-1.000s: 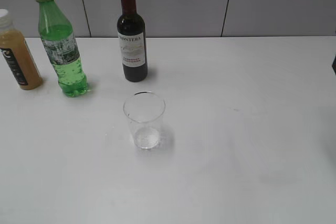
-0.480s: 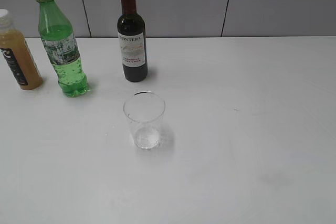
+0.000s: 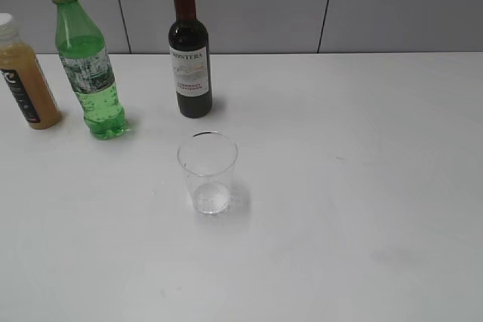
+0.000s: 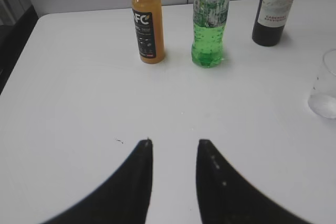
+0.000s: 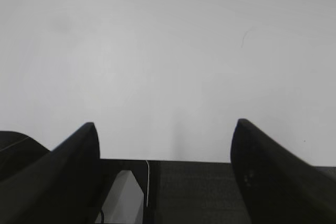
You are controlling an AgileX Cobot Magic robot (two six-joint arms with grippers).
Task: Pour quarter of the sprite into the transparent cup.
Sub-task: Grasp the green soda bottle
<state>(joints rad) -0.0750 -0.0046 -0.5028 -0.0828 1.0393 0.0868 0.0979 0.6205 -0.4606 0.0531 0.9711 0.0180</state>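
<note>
The sprite (image 3: 89, 73), a green bottle with a green cap and a white-grey label, stands upright at the back left of the white table (image 3: 339, 186). It also shows in the left wrist view (image 4: 210, 24). The transparent cup (image 3: 207, 173) stands upright in the middle and looks almost empty; its edge shows in the left wrist view (image 4: 325, 85). My left gripper (image 4: 175, 142) is open and empty, well in front of the bottles. My right gripper (image 5: 165, 127) is wide open and empty, over the table's edge. Neither gripper shows in the exterior view.
An orange juice bottle (image 3: 24, 73) with a white cap stands left of the sprite, also in the left wrist view (image 4: 147, 24). A dark wine bottle (image 3: 189, 54) with a red cap stands behind the cup. A grey wall runs behind the table.
A dark part at the right edge of the exterior view has gone out of frame. The bottles and the cup have not moved.
</note>
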